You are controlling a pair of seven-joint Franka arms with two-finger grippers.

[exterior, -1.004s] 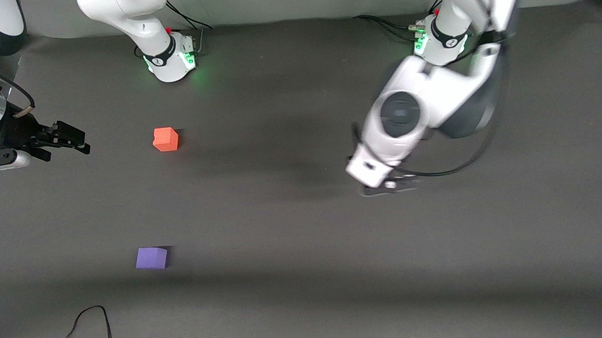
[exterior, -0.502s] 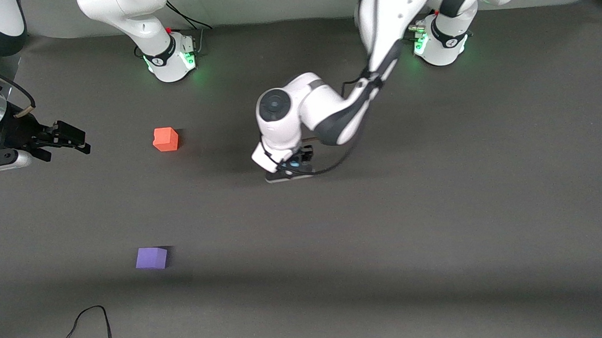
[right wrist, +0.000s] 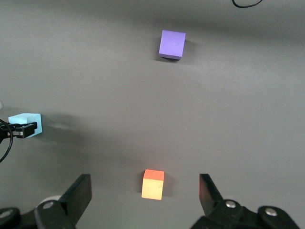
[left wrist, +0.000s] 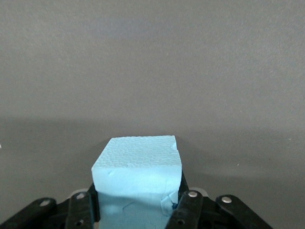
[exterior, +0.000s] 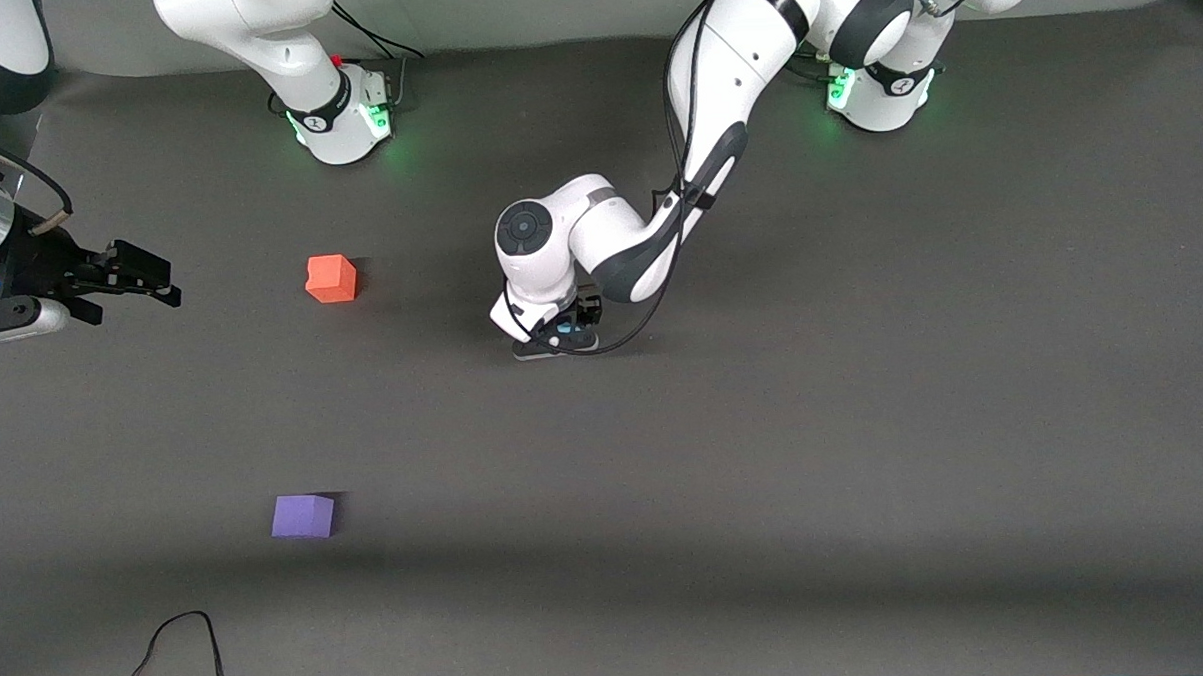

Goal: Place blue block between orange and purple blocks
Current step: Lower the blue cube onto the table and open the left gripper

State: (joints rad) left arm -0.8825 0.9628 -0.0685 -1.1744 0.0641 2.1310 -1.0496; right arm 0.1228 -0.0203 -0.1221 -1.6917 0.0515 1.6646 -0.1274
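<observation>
**Blue block in transit, placement still ahead**

Swinging in from its own end of the desk, the left hand [exterior: 559, 336] is gripping the blue block [left wrist: 138, 183] mid-desk. Remaining: setting it between the orange block [exterior: 331, 278] and purple block [exterior: 303, 516]. The right hand [right wrist: 143, 195] is waiting, spread wide, at its desk edge.

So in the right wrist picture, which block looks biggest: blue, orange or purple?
1. Purple block and orange block: look about equal, no clear winner.
2. Blue block: looks smallest, but the left pincer covers part of it, so I'm unsure.
</observation>
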